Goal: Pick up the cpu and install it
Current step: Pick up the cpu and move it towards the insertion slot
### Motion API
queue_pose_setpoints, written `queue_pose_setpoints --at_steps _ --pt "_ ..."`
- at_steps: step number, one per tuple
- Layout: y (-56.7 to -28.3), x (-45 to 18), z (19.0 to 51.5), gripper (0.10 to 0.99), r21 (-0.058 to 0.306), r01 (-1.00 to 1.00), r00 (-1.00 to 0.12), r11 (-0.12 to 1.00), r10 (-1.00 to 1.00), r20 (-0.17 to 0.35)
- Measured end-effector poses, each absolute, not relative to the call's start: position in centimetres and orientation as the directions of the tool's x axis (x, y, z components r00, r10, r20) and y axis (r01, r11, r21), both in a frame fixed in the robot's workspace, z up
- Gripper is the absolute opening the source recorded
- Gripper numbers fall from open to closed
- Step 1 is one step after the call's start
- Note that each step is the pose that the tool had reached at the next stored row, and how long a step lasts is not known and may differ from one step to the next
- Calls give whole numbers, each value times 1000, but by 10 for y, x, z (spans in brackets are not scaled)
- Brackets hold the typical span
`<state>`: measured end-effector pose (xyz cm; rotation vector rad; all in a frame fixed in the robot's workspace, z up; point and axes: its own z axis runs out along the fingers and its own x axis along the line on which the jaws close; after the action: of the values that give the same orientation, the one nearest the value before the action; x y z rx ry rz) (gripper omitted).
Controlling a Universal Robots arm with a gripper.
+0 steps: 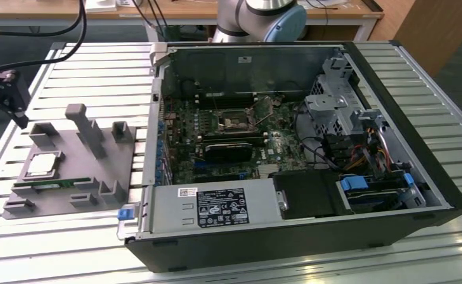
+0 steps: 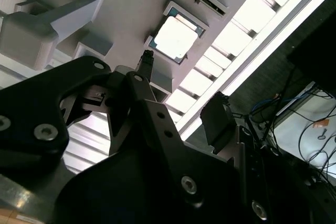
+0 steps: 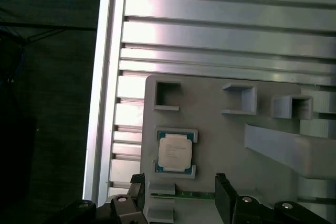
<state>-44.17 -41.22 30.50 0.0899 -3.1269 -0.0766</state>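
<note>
The cpu lies flat in a shallow holder on the grey fixture plate, at the exterior view's left. Its silvery top shows bright in both wrist views. My gripper hangs above the table's edge, beyond the plate on the exterior view's left and apart from the cpu. It is open and empty in both wrist views, with the dark fingers spread wide. The motherboard socket sits inside the open computer case.
A thin green memory stick lies in a slot next to the cpu. Tall grey posts rise from the plate. The slatted metal table carries plate and case. Cables hang at the back left.
</note>
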Motion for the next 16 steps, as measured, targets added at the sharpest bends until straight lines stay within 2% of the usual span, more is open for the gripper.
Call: queue_pose_setpoints --at_steps 16 --pt "-415 -442 285 643 48 -54 -998 997 -55 11"
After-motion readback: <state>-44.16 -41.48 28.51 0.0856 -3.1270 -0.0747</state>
